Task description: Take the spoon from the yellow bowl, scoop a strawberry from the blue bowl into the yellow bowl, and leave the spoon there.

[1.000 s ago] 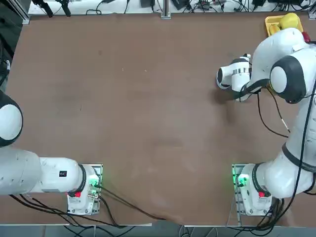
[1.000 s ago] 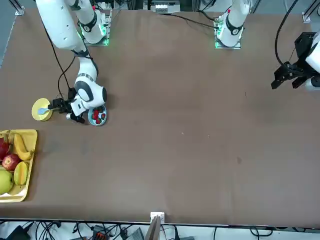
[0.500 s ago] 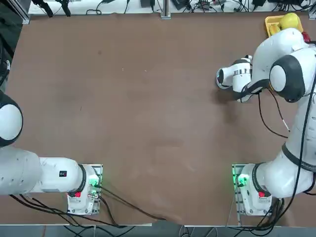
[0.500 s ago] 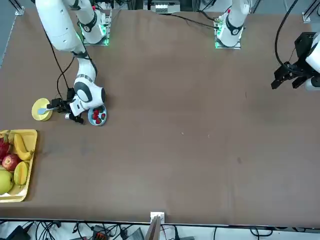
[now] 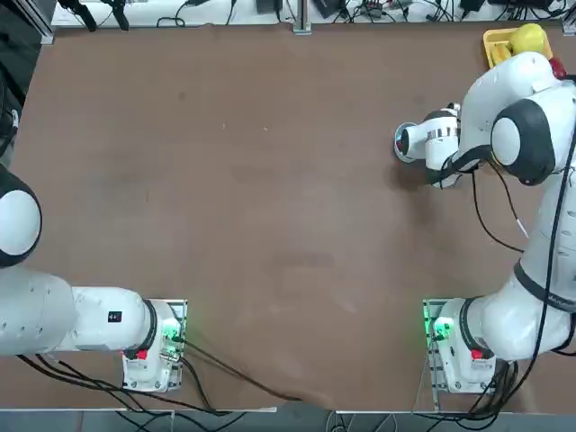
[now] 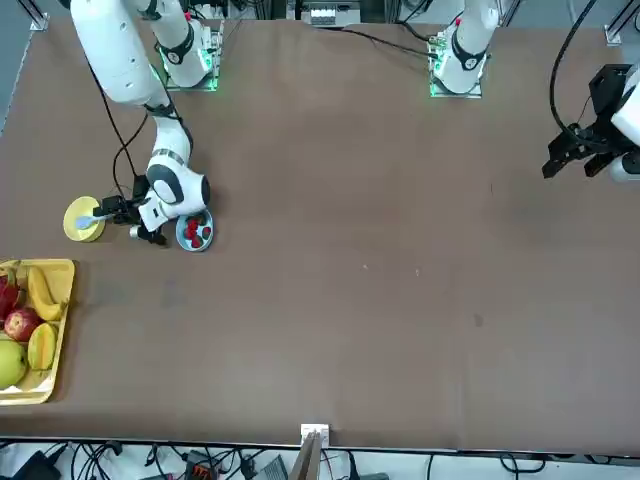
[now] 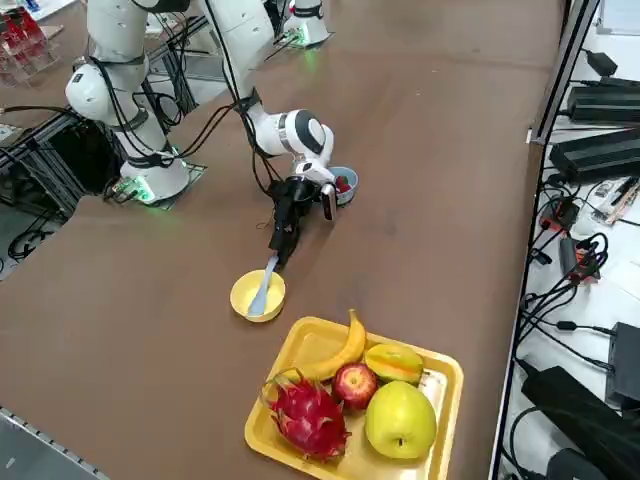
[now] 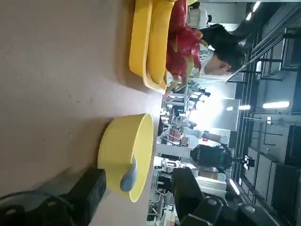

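The yellow bowl [image 6: 83, 220] sits near the table's end, with the pale spoon [image 7: 264, 287] lying in it and its handle leaning over the rim toward the arm. My right gripper [image 6: 110, 211] lies low over the table beside that bowl. In the wrist view it is open [image 8: 138, 193], and the spoon's handle end [image 8: 128, 178] shows between the two dark fingers [image 8: 89, 190], neither touching it. The blue bowl [image 6: 196, 235] holds red strawberries [image 7: 343, 184] and stands just behind the wrist.
A rectangular yellow tray [image 7: 432, 372] with banana, apple, dragon fruit and other fruit lies close beyond the yellow bowl, at the table corner [image 6: 52, 330]. The arm's black cables [image 7: 225, 120] hang over the table near the wrist.
My right gripper has edged a little closer to the yellow bowl, along the spoon's handle. The bowls and the spoon have not moved.
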### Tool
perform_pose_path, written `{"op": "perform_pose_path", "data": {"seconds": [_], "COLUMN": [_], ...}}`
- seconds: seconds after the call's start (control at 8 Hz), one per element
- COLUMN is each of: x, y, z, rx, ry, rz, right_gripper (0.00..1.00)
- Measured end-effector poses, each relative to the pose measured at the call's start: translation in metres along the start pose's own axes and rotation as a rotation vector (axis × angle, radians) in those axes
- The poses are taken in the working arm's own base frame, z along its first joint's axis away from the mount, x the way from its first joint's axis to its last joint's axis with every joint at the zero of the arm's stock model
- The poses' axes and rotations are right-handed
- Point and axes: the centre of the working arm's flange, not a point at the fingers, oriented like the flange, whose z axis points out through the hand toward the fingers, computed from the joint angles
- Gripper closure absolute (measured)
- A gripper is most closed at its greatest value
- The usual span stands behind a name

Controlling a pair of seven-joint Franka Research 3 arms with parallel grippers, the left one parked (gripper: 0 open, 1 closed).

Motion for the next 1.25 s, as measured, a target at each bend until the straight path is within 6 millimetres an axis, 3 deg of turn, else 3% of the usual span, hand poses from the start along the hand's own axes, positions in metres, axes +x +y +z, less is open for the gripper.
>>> {"op": "perform_pose_path", "data": {"seconds": [0.38,1.25], "x": [-0.001,-0.003], "y": [0.000,0.000], "z": [0.012,0.016], "rx": [-0.007,-0.006], "ry": [-0.008,-0.015], "rz": [-0.002,-0.003], "right_gripper": [0.16,0.27]}}
